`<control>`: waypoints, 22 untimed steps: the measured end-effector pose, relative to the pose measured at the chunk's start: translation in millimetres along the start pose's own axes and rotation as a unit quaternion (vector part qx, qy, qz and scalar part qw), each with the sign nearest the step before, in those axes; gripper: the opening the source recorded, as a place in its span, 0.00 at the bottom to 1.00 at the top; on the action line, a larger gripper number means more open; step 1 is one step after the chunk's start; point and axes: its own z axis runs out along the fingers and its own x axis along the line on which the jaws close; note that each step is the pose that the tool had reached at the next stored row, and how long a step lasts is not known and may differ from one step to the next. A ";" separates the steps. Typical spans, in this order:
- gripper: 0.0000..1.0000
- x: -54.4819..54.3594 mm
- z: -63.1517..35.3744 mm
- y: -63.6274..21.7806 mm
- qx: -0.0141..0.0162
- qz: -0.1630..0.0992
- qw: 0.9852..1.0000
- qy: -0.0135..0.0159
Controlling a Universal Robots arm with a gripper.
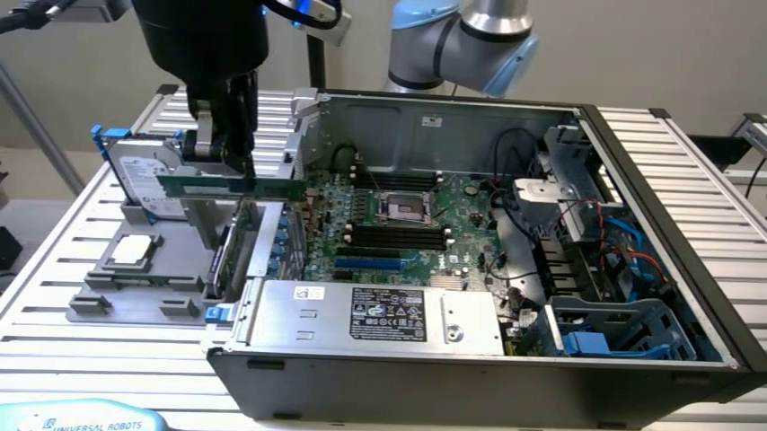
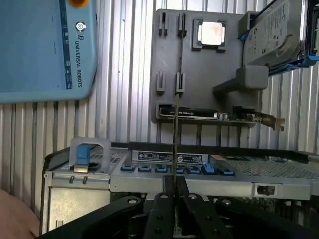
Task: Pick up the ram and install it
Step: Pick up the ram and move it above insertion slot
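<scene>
Slatted table (image 1: 108, 364), long green ram (image 1: 278, 188) in hand (image 1: 223, 169)

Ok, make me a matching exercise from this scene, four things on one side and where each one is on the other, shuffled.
Things:
1 ram
2 processor chip
3 hard drive
4 black memory slots

Places:
A on the motherboard inside the case
B clamped in the pincer
C lying flat on the grey holder
D standing on edge at the grey holder

Pairs: 1-B; 2-C; 3-D; 4-A
</scene>
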 end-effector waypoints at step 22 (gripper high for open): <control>0.14 -28.5 -1.0 -104.2 0.000 0.000 1.000 0.000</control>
